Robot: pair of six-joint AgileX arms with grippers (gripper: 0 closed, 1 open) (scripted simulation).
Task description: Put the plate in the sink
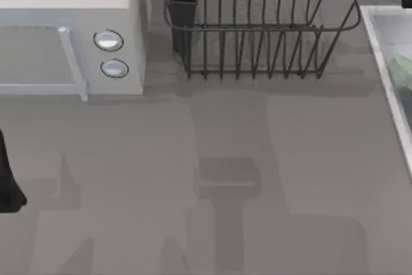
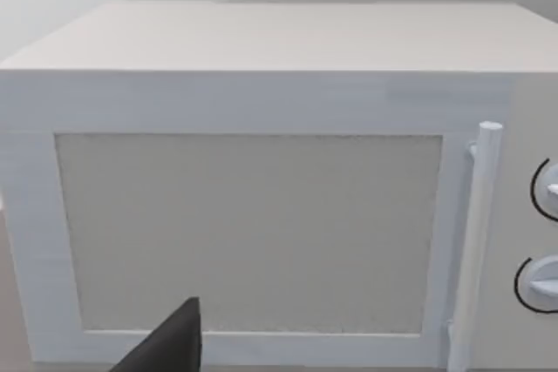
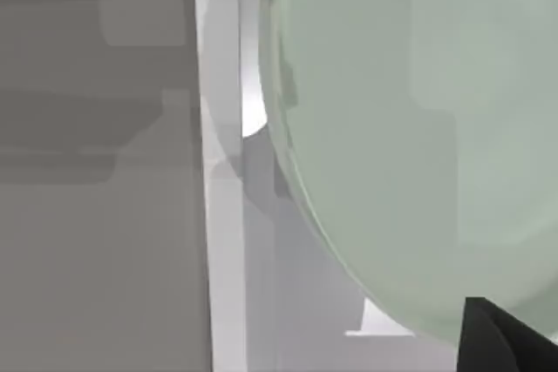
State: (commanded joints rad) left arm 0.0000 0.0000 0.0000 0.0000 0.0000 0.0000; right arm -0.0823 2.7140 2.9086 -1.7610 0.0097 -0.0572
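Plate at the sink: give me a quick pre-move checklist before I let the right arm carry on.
1. Plate over the sink: ok, a mint sliver shows inside the rim at the table's right edge.
2. Plate lying flat on the basin floor: cannot tell.
3. Right tool grip on plate: cannot tell; a dark finger sits at the plate's edge.
4. Dish rack apart from the sink: ok.
5. Left tool parked facing the microwave: ok.
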